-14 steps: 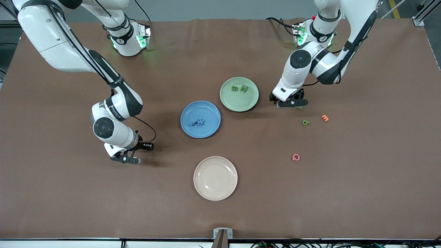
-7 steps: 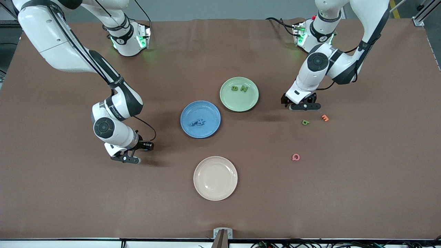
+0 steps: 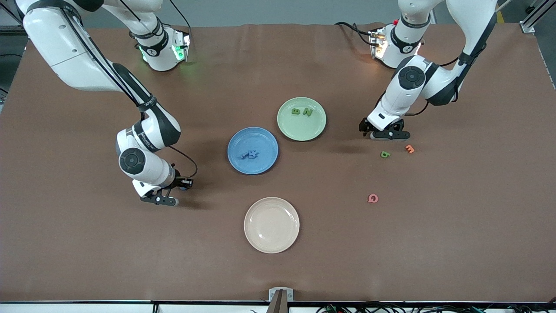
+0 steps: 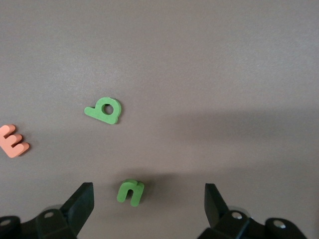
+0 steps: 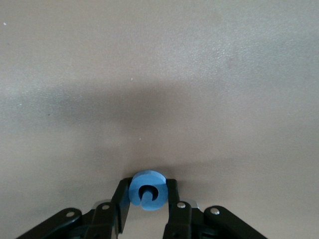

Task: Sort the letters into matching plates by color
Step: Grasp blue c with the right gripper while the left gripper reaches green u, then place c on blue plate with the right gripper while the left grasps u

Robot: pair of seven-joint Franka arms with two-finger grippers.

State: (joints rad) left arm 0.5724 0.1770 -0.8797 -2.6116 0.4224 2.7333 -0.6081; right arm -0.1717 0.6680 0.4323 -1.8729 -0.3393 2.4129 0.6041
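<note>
The blue letters on the blue plate overlap (individual shapes unreadable).

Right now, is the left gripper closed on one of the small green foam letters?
No: the left gripper is open, and the small green foam letter u lies on the brown table between its fingers, untouched.

Open tabletop around loose letters
</note>
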